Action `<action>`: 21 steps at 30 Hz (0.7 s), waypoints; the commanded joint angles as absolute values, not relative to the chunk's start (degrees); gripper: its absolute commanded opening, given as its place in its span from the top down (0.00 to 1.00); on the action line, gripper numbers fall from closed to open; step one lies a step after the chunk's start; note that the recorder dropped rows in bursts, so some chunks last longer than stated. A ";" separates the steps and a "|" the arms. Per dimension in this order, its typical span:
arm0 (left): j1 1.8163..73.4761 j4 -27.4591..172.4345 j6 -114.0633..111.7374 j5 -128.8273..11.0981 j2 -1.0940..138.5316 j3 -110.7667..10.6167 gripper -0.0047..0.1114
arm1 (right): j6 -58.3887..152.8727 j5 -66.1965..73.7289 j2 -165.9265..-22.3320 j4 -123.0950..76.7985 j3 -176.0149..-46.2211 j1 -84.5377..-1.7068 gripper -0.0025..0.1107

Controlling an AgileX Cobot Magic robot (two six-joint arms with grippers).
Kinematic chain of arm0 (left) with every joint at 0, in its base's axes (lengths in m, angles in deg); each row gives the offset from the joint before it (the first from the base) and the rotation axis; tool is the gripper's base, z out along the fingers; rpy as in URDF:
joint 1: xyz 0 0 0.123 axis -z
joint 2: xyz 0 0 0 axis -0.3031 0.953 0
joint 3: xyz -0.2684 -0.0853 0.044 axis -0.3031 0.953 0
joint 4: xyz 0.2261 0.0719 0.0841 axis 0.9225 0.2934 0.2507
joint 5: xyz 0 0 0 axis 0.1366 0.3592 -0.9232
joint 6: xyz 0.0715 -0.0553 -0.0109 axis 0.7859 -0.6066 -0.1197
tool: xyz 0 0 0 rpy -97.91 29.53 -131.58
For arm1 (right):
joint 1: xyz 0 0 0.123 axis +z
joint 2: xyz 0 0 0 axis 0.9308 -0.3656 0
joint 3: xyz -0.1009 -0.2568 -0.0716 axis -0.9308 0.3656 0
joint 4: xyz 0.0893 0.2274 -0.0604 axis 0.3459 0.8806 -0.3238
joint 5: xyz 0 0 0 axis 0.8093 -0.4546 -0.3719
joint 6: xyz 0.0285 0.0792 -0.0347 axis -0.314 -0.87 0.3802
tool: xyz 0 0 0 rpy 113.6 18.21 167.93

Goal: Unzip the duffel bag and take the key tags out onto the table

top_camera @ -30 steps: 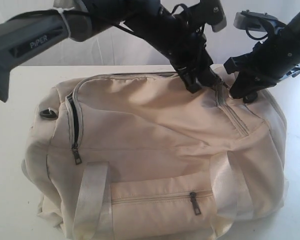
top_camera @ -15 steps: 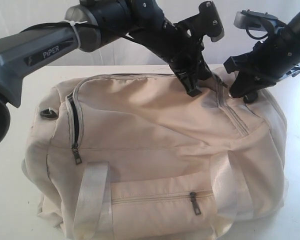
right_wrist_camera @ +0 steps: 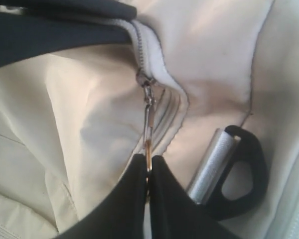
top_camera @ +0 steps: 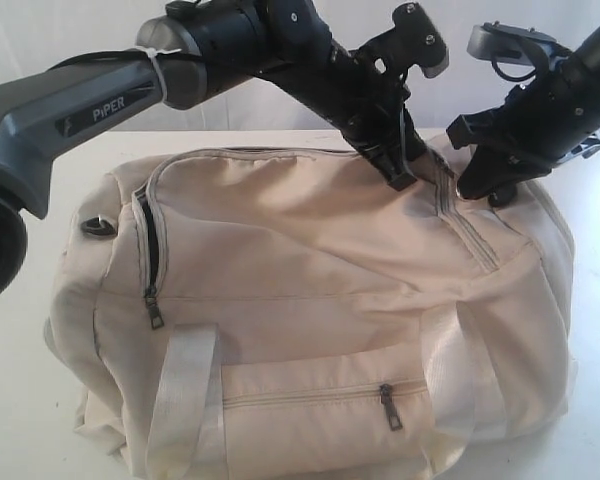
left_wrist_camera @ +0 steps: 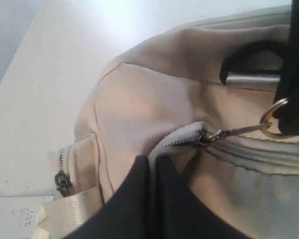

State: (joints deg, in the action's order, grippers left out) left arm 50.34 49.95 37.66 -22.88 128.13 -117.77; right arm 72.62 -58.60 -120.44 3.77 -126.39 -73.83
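duffel bag (top_camera: 310, 300): cream, resting on the white table (top_camera: 20, 400), front pocket (top_camera: 320, 400) zipped. my left gripper (left_wrist_camera: 150, 167): pressed together on the raised zip fold at the bag's top, just beside the slider. my right gripper (right_wrist_camera: 148, 167): pinching the gold ring of the zip pull (right_wrist_camera: 148, 112), black strap loop (right_wrist_camera: 244, 169) close beside it.

duffel bag (top_camera: 310, 290) on table (top_camera: 15, 410), left hand (top_camera: 405, 181) atop

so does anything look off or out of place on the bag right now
Nothing damaged or spilled. The duffel bag is puckered beside the main zip where the left gripper pinches it, and the side zip gapes partly open.
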 commanded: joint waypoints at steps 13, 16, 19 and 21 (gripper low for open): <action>44.03 48.52 29.67 -22.02 122.87 -118.10 0.96 | 73.32 -59.16 -112.39 2.65 -119.40 -74.27 0.98; 44.03 48.52 29.67 -22.02 122.87 -118.10 0.96 | 73.08 -59.69 -110.89 2.76 -119.40 -74.27 0.98; 44.03 48.52 29.67 -22.02 122.87 -118.10 0.96 | 73.11 -60.66 -109.20 2.76 -119.40 -74.27 0.98; 44.03 48.52 29.67 -22.02 122.87 -118.10 0.96 | 73.11 -61.67 -108.13 2.76 -119.40 -74.27 0.98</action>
